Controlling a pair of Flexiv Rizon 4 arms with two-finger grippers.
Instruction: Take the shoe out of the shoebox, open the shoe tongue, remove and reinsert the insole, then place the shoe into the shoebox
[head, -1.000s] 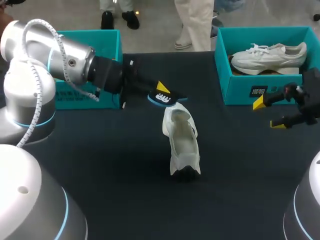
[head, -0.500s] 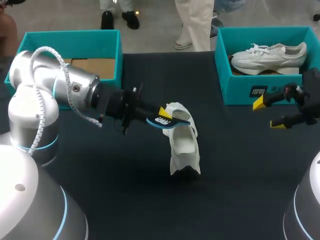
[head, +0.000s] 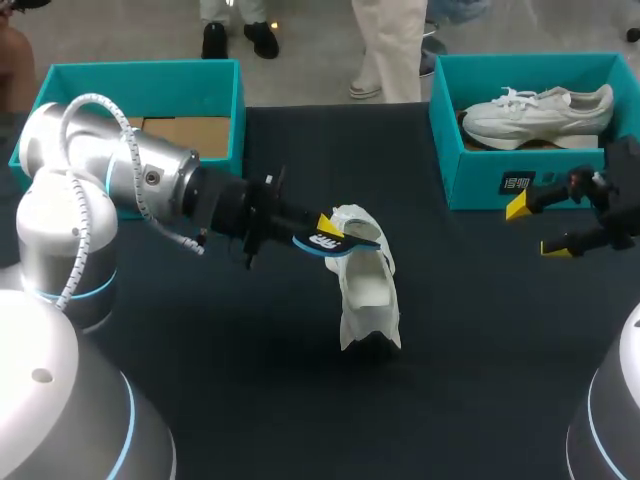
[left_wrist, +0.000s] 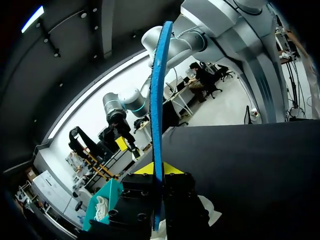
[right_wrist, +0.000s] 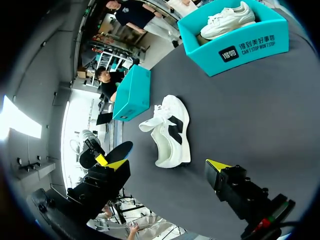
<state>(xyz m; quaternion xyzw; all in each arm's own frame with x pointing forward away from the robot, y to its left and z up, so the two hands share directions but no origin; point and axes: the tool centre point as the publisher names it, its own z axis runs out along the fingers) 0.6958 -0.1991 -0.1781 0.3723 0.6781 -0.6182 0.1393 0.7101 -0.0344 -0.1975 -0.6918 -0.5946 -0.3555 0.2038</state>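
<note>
Insole, thin blue foam sheet (head: 338, 241), clamped in left gripper (head: 325, 232) at frame centre, over white fabric sneaker (head: 366, 285) opening. Judged light, floppy; heel-end hold advised. Right gripper (head: 537, 228) jaws apart, empty, right edge.

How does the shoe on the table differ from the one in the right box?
The table shoe stands on the table with its mouth gaping; the boxed shoe sits in the right box, laced up. The table shoe runs away from the robot, the boxed shoe crosswise. Both are white trainers.
</note>
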